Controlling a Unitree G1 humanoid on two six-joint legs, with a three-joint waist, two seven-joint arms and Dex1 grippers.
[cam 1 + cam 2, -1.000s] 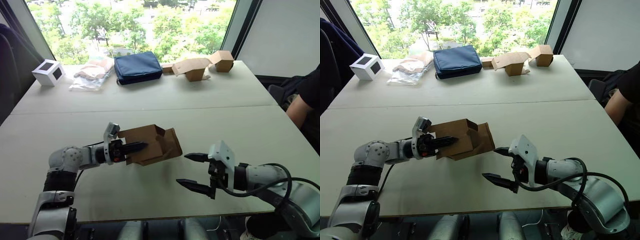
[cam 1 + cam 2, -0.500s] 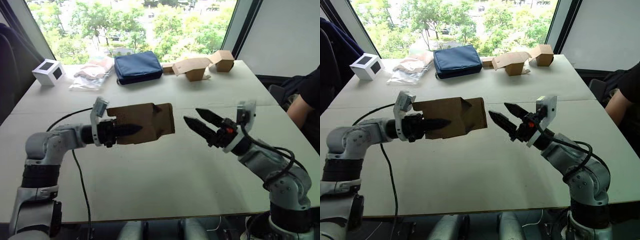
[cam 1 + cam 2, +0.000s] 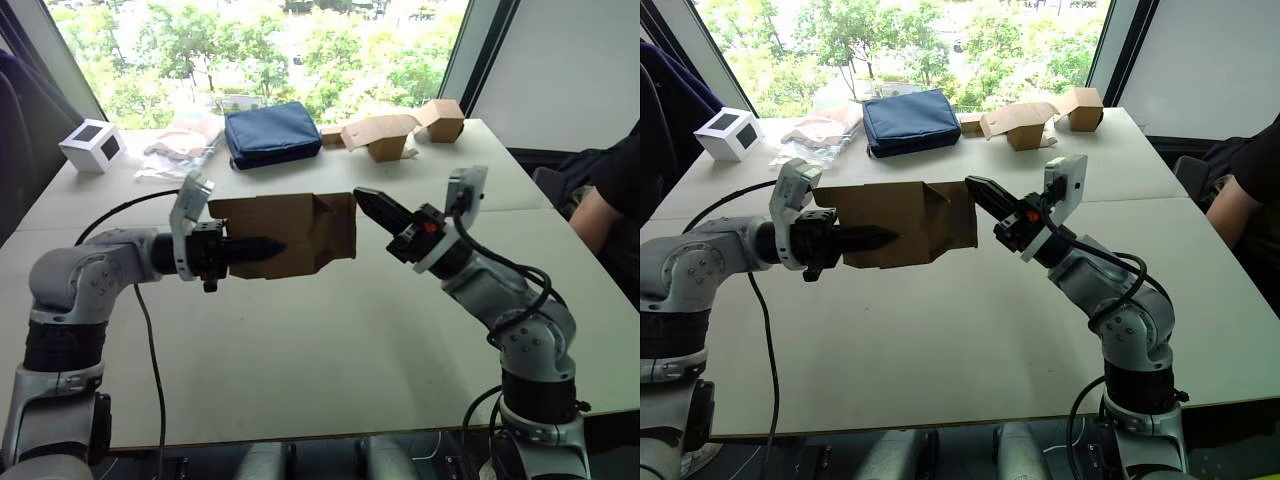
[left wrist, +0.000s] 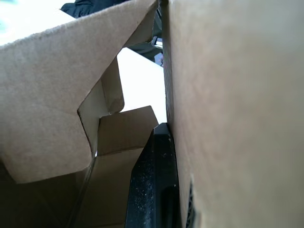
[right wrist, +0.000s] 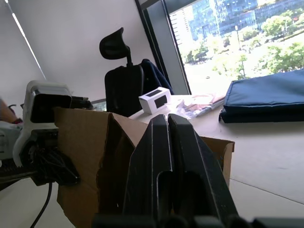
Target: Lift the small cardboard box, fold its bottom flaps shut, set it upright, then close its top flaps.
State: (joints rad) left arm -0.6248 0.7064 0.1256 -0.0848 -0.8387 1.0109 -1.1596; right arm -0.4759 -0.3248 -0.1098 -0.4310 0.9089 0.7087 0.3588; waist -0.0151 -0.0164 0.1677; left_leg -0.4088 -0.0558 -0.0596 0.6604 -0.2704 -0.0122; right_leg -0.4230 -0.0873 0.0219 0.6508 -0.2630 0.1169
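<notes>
**A:** Above the near table, in the left eye view, what do you make of the change?

**B:** A second ago you held the small cardboard box low over the table, tilted. Now it hangs level and higher, its long axis pointing from nine to three o'clock. Your left gripper is clamped on the box wall at the nine o'clock end. Your right gripper has swung up from low at four o'clock and its tips now sit at the box's open end, at three o'clock.

**A:** And the right eye view?

**B:** Same story. The right gripper's fingers have gone from spread to pressed together, nothing between them, tips touching or just short of the end flap; you cannot tell which from here. The untouched boxes, the blue pouch and the white cube lie along the far edge at twelve o'clock, well apart from the work.

**A:** Left wrist view?

**B:** One black finger lies flat against the inside of the box wall, so the wall is pinched. Loose flaps stand open further in.

**A:** Right wrist view?

**B:** Your two fingers run side by side, closed, aimed into the box's open end.

**A:** Meaning for the task?

**B:** Lifting looks done. Judging by the pose, you are about to push the bottom flaps inward; none looks folded yet.
</notes>
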